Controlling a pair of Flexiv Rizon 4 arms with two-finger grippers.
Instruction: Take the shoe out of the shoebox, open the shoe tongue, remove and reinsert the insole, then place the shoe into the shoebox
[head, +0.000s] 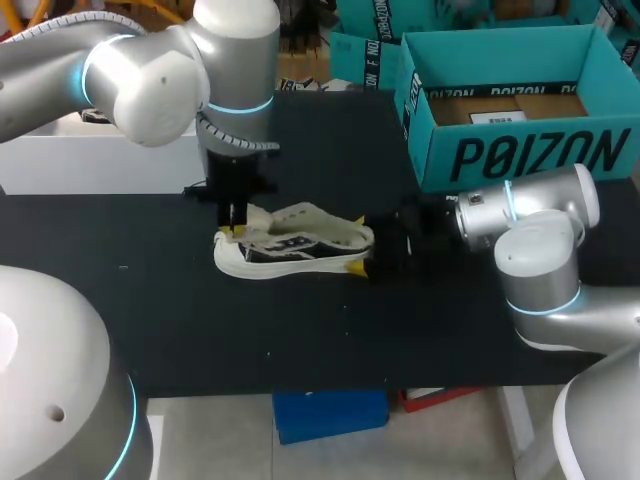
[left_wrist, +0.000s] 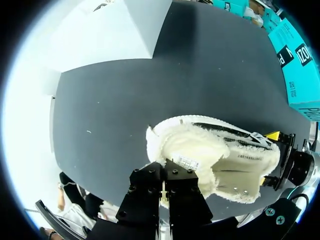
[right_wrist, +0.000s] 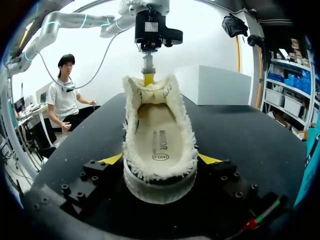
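- The right fingers (right_wrist: 112, 159) stand well apart with the rounded end of the shoe (head: 295, 245) between them. A yellow tip presses on each side of it, so they have a firm hold.
- The left fingers (left_wrist: 145, 195) are drawn almost together and point straight down at the opposite end of the shoe. They pinch the fleecy edge there, and a thin pale strip shows in the narrow gap between them.
- The shoe is out of the box. It lies near the middle of the black surface (head: 300, 340), held between the two sets of fingers. It is pale with dark side panels and a white sole.
- In the right wrist view its mouth gapes wide open, with shaggy cream lining all round the rim.
- The insole (right_wrist: 160, 135) lies flat inside the shoe, with its printed face up.
- The left arm (head: 150, 70) comes in from the far left corner and hangs over its end of the shoe. The right arm (head: 540, 250) reaches in low from the right, nearly level with the surface.
- The shoebox (head: 520, 155) is teal and open-topped. It sits at the far right of the surface, well apart from the shoe and behind the right arm.
- A white box (head: 90, 160) sits at the far left edge.
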